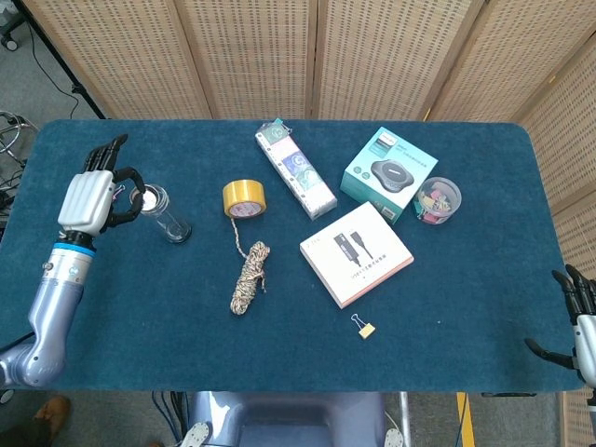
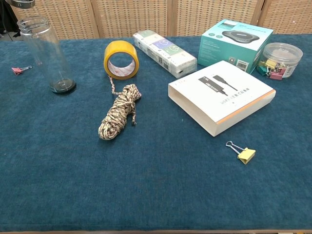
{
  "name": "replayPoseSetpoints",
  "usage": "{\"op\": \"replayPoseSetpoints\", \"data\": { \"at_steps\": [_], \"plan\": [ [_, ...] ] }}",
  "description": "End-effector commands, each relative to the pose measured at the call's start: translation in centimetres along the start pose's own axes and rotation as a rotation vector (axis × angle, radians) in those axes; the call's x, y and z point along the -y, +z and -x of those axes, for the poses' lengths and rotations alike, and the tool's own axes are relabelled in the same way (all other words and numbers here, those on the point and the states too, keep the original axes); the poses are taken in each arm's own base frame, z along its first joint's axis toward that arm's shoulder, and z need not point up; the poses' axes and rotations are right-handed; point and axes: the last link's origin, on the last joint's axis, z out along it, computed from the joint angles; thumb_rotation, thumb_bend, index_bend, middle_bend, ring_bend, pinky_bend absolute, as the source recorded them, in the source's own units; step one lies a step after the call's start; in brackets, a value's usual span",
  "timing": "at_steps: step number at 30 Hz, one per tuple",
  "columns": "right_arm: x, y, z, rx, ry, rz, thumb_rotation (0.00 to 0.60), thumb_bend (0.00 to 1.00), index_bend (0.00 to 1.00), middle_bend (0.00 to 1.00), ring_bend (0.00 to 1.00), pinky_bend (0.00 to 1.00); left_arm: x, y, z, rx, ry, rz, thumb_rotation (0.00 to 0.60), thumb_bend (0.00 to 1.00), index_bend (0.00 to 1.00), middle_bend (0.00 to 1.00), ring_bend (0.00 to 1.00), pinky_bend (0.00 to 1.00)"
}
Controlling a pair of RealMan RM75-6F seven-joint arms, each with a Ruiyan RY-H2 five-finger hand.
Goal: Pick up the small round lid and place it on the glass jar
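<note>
Right now your left hand (image 1: 91,197) pinches the small round lid (image 1: 146,197) between thumb and a fingertip, the other fingers stretched up and away; the lid sits directly over the mouth of the glass jar (image 1: 162,214), and you cannot tell from the head view whether it touches the rim; in the chest view only a sliver of the lid (image 2: 21,3) shows at the top edge, just above the jar (image 2: 46,53), which stands upright near the left end of the counter (image 1: 447,279). Your right hand (image 1: 582,328) hangs at the counter's right front corner, holding nothing, fingers apart and thumb stuck out to the side; it shows only in the head view.

Beside the jar, towards the left edge, lies a pink binder clip (image 2: 20,69); to the jar's right stands a roll of yellow tape (image 1: 244,198) on its edge, and just in front of it a bundle of cord (image 1: 249,277); further back a long narrow box (image 1: 295,169) lies at an angle; a teal box (image 1: 388,174) sits near a clear tub of coloured clips (image 1: 437,200); a flat white box (image 1: 356,252) lies in front of the teal one; a yellow binder clip (image 1: 362,326) rests alone nearer the front edge.
</note>
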Motion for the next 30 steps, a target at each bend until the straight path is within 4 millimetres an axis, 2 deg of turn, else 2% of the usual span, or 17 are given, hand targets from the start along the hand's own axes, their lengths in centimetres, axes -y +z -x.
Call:
{"op": "replayPoseSetpoints", "data": {
  "at_steps": [1, 16, 30],
  "plan": [
    [-0.1, 0.0, -0.1, -0.006, 0.0, 0.003, 0.6, 0.0, 0.0, 0.0, 0.0, 0.0, 0.3, 0.4, 0.4, 0.001, -0.015, 0.0, 0.6, 0.48, 0.62, 0.0, 0.0, 0.0],
    [-0.4, 0.3, 0.2, 0.009, 0.006, 0.011, 0.6, 0.0, 0.0, 0.0, 0.0, 0.0, 2.1, 1.5, 2.0, 0.01, -0.022, -0.033, 0.6, 0.49, 0.62, 0.0, 0.0, 0.0],
    [-0.4, 0.3, 0.3, 0.01, 0.009, 0.015, 0.6, 0.0, 0.0, 0.0, 0.0, 0.0, 2.0, 2.1, 2.9, 0.016, -0.052, -0.023, 0.6, 0.49, 0.62, 0.0, 0.0, 0.0]
  ]
}}
